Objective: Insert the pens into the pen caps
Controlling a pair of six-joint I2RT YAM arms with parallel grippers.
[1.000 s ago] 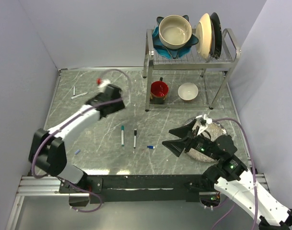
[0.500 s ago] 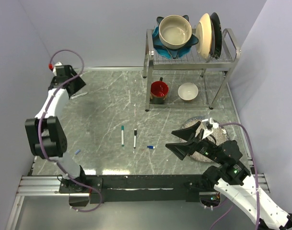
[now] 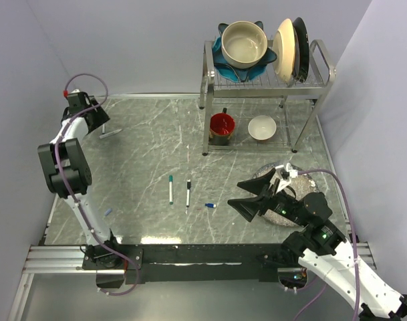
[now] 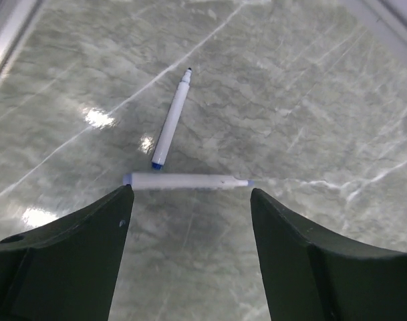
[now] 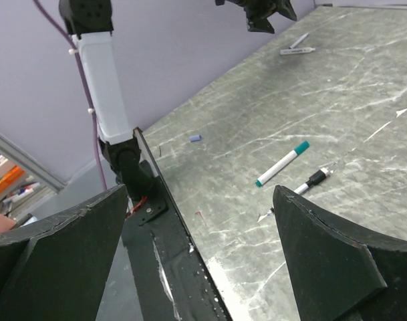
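Observation:
Two white pens lie touching at the far left: one point(image 4: 186, 181) lies crosswise just beyond my fingertips, the other point(image 4: 171, 126) angles away with a dark tip. The top view shows both of them point(image 3: 111, 133). My left gripper point(image 4: 190, 193) point(image 3: 94, 122) is open and empty just short of them. A teal-capped pen point(image 3: 170, 188) point(image 5: 282, 164) and a black-capped pen point(image 3: 188, 192) point(image 5: 310, 182) lie mid-table. A blue cap point(image 3: 210, 205) lies to their right, and another blue cap point(image 3: 107, 212) point(image 5: 195, 138) lies near the left front. My right gripper point(image 3: 235, 192) point(image 5: 200, 194) is open and empty, above the table's front right.
A metal dish rack point(image 3: 323, 63) stands at the back right with a bowl, plates, a red mug point(image 3: 222, 126) and a white bowl point(image 3: 262, 127). A speckled dish point(image 3: 309, 182) lies under my right arm. The left wall and table rim run close beside my left gripper.
My left arm swung from the table's middle left out to the far left back corner and now points at the two pens there. My right gripper shifted only slightly.

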